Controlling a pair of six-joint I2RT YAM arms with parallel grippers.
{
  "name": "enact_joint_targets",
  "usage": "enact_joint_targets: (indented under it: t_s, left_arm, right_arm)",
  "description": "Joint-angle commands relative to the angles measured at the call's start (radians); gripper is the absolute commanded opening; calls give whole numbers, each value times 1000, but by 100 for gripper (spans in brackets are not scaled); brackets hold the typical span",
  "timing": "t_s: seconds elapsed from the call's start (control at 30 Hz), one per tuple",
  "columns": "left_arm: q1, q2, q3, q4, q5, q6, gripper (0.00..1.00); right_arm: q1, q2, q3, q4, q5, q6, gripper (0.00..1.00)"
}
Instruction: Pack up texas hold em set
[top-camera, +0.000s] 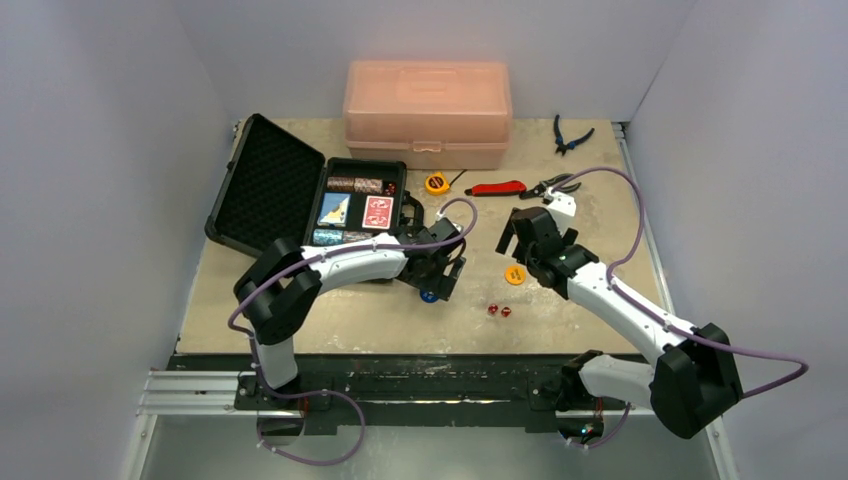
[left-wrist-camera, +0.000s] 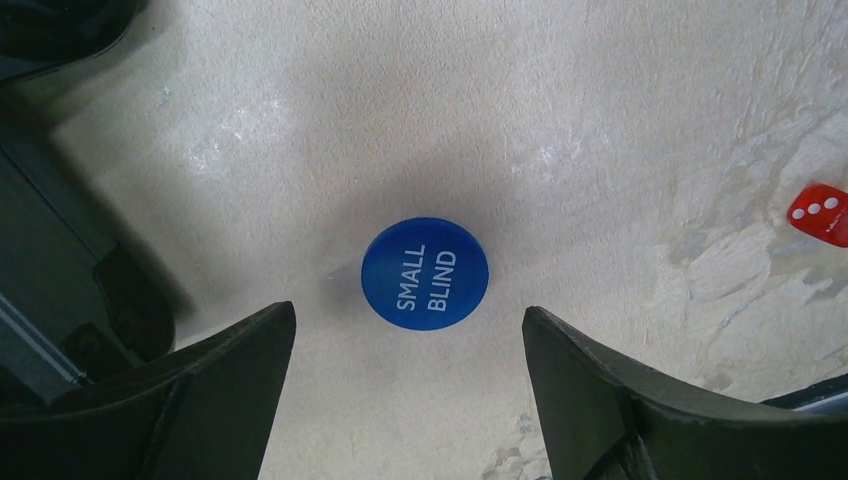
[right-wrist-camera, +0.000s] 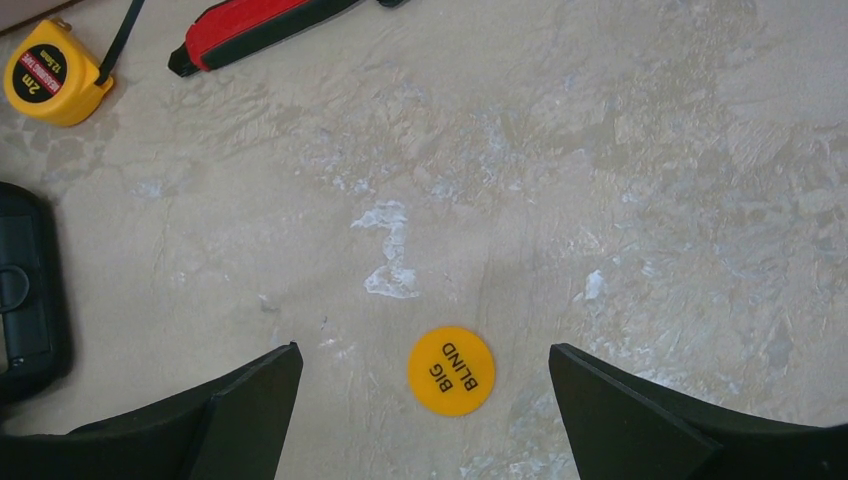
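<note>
Low over the table (top-camera: 350, 320), the left gripper (left-wrist-camera: 408, 313), jaws parted to either side of a blue "SMALL BLIND" disc (left-wrist-camera: 426, 272), clear of its rim and gripping nothing. Flat on the bare surface, that disc, just in front of the open black briefcase (top-camera: 366, 163). Off to the right in the left wrist view, one red die (left-wrist-camera: 820, 213), three white pips showing.

Across the table, the right gripper (right-wrist-camera: 425, 350), jaws spread wide and empty, above a yellow "BIG BLIND" disc (right-wrist-camera: 451, 371) lying flat between the fingers, untouched. Farther off, a yellow tape measure (right-wrist-camera: 50, 85) and a red-handled tool (right-wrist-camera: 265, 25).

From overhead: briefcase at the table's left, foam-lined lid (top-camera: 265, 185) lying open to the left. Inside the case:
- chip stacks (top-camera: 355, 185) along the far row
- a blue card deck (top-camera: 334, 209) and a red card deck (top-camera: 377, 211) side by side in the middle
- a near row of chips (top-camera: 330, 237), partly hidden by the left arm

Two red dice (top-camera: 499, 310) side by side on the open table between the arms, well apart from the case. At the back, a closed translucent pink plastic box (top-camera: 428, 112). To its right, blue-handled pliers (top-camera: 570, 135), with a second pair of pliers (top-camera: 555, 185) beside the red-handled tool.
</note>
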Motion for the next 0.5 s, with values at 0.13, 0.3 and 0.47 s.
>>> enact_joint_targets:
  t_s: [0.13, 0.3, 0.47]
  left_arm:
    - [-12, 41, 7, 79, -3, -32, 81]
    - [-24, 64, 10, 79, -23, -33, 77]
    - [-36, 84, 20, 50, -63, -47, 72]
  right_arm:
    - [-9, -23, -12, 35, 19, -42, 99]
    - [-10, -17, -12, 40, 15, -49, 99]
    - [-13, -14, -15, 45, 12, -51, 99]
